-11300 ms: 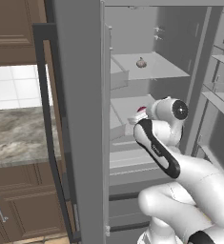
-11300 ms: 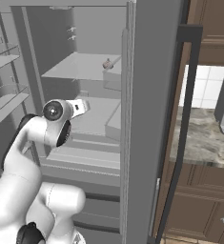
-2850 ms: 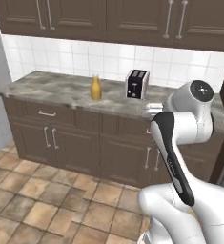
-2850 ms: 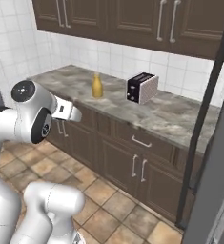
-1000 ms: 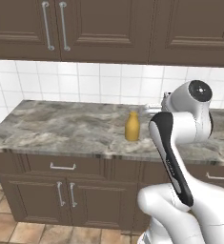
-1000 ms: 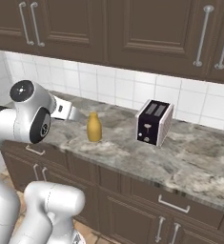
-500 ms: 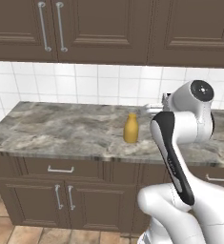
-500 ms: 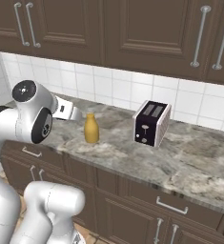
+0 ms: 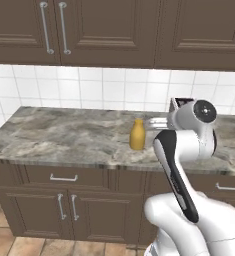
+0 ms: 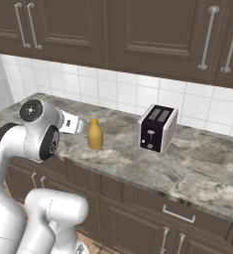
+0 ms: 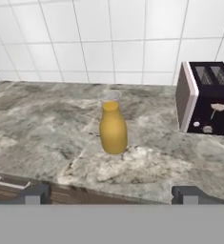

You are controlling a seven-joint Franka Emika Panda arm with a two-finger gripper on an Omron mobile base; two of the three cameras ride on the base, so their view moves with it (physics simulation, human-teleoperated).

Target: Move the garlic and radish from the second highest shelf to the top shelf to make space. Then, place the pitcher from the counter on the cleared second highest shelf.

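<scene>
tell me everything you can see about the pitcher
The pitcher is a small orange-yellow jug with a narrower neck and a pale, clear-looking top rim. It stands upright on the grey-brown marbled counter, left of the black-and-silver toaster and apart from it. Nothing else touches it; the gripper faces it, fingers spread.

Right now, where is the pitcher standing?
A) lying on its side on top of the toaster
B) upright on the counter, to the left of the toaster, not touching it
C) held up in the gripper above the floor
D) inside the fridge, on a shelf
B: the pitcher stands upright on the counter, apart from the toaster on its right, and the gripper is open, short of it.
</scene>
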